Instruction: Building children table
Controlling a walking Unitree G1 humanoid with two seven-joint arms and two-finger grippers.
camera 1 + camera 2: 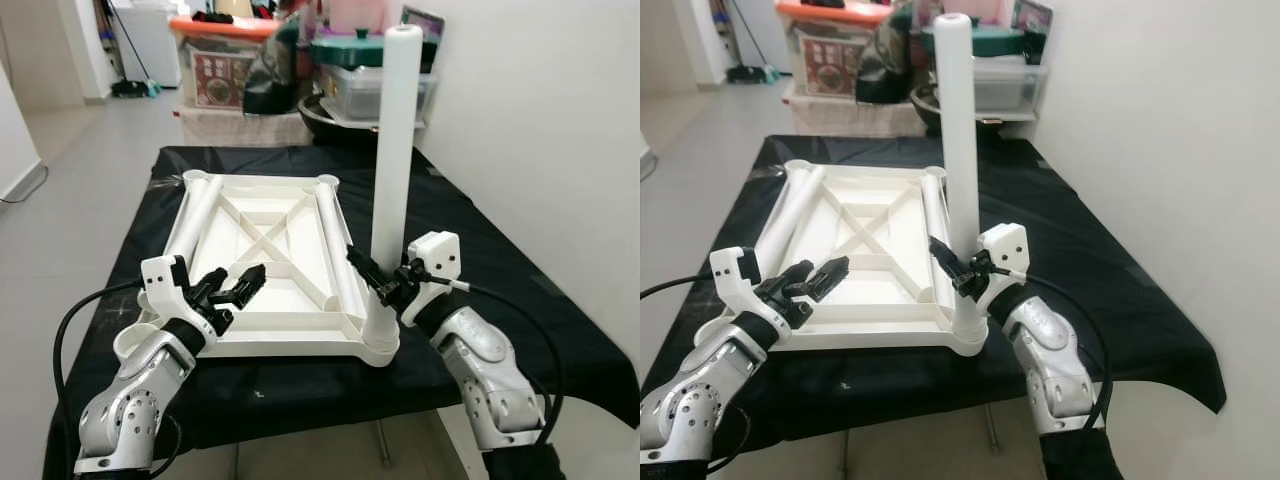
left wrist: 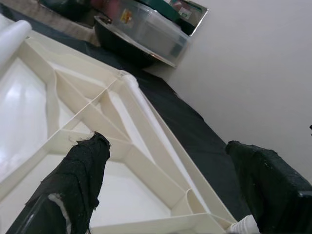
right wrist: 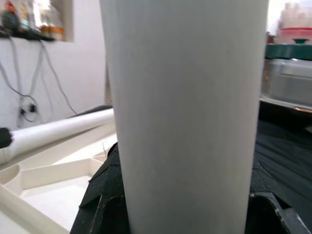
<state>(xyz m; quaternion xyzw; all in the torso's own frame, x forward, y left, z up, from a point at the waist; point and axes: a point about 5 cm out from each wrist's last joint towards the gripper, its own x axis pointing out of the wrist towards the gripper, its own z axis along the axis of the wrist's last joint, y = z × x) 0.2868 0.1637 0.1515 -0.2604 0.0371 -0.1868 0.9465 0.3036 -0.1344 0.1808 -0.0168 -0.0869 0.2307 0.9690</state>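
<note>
right gripper (image 1: 382, 283) clamped on upright white leg (image 1: 394, 150) at tabletop (image 1: 265, 262) corner socket. left gripper (image 1: 228, 288) spread, grasping nothing, over tabletop rim. second leg (image 3: 58, 129) lying across the tabletop in right wrist view.

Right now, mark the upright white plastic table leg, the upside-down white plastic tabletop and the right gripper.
upright white plastic table leg (image 1: 394, 150), left eye view, mid shaft
upside-down white plastic tabletop (image 1: 270, 342), left eye view, near rim
right gripper (image 1: 384, 285), left eye view, between its fingertips

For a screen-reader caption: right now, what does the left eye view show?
The right gripper clasps an upright white leg in the corner of an upside-down white tabletop on black cloth; the left gripper hovers open.
</note>
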